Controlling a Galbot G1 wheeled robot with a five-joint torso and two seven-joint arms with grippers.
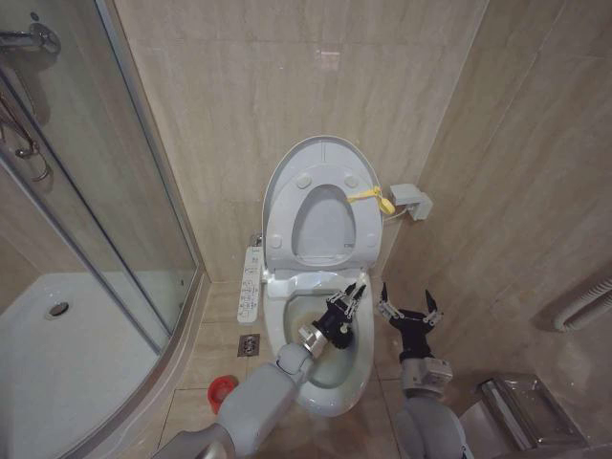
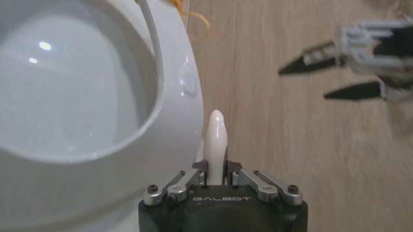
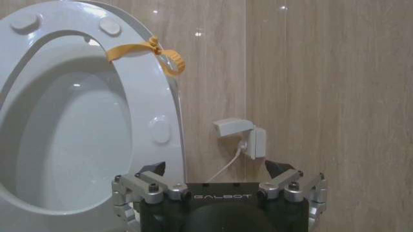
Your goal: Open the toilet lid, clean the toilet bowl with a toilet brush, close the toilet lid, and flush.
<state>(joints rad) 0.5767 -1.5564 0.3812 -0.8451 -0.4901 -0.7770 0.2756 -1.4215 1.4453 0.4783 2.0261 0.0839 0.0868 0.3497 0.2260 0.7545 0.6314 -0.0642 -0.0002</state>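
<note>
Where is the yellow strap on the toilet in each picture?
Head view: the yellow strap hangs at the right edge of the raised toilet lid, near the wall socket.
Left wrist view: an orange-yellow bit, probably the same strap, at the top edge; the left gripper holds a white handle.
Right wrist view: the strap loops around the lid's edge, above the socket.
Shared landmark: the toilet lid.

The dark bristle head of the thin white-handled toilet brush (image 2: 216, 140) shows in the bowl, just below the left tool; the left tool (image 2: 217, 170) is clamped round the handle and covers its lower part. In the head view, the left tool (image 1: 350, 296) and its arm cover much of the stained white ceramic toilet bowl (image 1: 325, 382). The right tool (image 2: 351, 67) is blurred and cut by the picture's edge in the left wrist view. The small round red holder cup (image 1: 221, 390) is partly behind the left arm.
</note>
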